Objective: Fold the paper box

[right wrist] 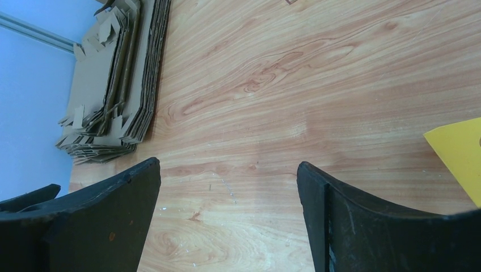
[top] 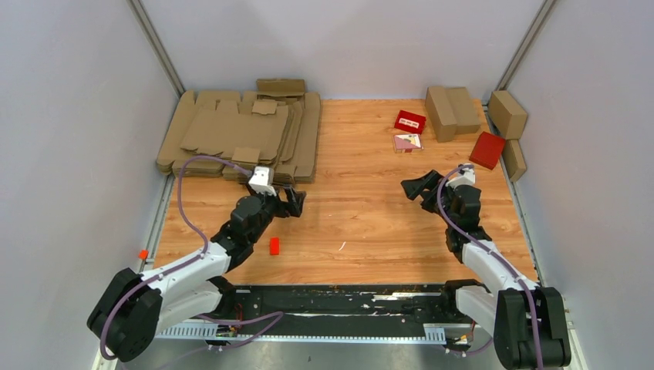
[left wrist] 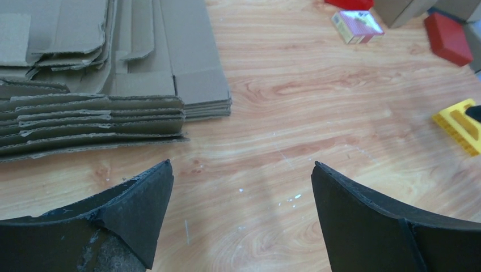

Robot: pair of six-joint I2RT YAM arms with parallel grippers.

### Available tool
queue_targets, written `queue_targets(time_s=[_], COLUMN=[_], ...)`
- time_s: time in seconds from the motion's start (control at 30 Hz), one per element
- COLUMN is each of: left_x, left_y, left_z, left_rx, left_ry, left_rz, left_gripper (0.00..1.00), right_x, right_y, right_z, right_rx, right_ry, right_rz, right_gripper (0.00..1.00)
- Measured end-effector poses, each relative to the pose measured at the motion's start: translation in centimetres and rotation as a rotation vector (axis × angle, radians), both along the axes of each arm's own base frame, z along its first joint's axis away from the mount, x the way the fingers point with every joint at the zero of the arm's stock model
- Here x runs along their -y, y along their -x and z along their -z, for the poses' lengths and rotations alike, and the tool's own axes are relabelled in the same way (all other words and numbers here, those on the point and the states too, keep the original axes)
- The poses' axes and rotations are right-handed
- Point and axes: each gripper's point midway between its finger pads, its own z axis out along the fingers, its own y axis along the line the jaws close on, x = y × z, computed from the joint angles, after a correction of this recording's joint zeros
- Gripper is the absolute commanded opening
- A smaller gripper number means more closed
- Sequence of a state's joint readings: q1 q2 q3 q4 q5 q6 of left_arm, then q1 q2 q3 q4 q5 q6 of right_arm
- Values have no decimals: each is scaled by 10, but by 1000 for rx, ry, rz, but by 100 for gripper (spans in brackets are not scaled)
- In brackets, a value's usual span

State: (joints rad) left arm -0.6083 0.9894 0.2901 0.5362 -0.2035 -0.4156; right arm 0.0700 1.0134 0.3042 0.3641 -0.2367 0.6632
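At eleven o'clock, near the open left gripper [top: 298,202], lie the flat boxes [top: 239,132]; the open right gripper [top: 412,191] is farther.

Bright, even light is falling on the worktop [top: 362,223] from above, casting soft shadows. Pale sheen is washing the wood in both wrist views; all 3 are looking sharp.

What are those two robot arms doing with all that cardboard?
Nothing is being folded yet. The left hand is open and empty, just in front of the stack of flat paper box sheets. The right hand is open too, over the wooden table. A few folded cartons sit at the far right.
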Motion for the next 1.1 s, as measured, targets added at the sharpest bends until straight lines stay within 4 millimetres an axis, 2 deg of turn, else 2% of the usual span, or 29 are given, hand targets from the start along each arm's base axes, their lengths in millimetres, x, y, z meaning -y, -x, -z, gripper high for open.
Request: queue_targets(time_s=[0.07,0.13,0.23,0.3,0.37,0.43,0.5,0.57,0.7,0.8,0.97,1.1], left_x=[-2,-4,-7,-9,-11,-14,-18,-23,-34,-45,-54,-55], left_y=[-1,-7,-29,-49,-66,-85,-102,-119,-150,-172,-204,-225], left_z=[3,-6,-41,-71,-89,-94,-87,-71,-41,-27,-14,7], left_rx=[-23,-41,-33,-10,-5,-22,-61,-120,-239,-301,-365,-419], left_ry=[-33,-79,-147,-189,-235,-310,-402,-509,-668,-729,-786,-814], left_rz=[-6,-29,-90,-148,-199,-250,-290,-320,-342,-352,-356,-333], left_gripper=[99,99,99,98,96,93,89,84,82,79,64,64], right_x=[0,-1,-2,-3,-4,-5,-7,-8,-10,-12,-18,-22], right_y=[0,0,0,0,0,0,0,-1,-2,-3,-3,-5], right_z=[0,0,0,-1,-1,1,3,6,8,9,7,9], right_rx=[1,3,7,10,11,7,-3,-11,-21,-23,-19,-21], right_ry=[5,12,19,22,24,27,29,32,37,39,48,66], right_rz=[-3,-7,-11,-15,-19,-25,-31,-35,-42,-48,-69,-84], right_gripper=[89,89,89,89,89,89,89,88,88,87,86,86])
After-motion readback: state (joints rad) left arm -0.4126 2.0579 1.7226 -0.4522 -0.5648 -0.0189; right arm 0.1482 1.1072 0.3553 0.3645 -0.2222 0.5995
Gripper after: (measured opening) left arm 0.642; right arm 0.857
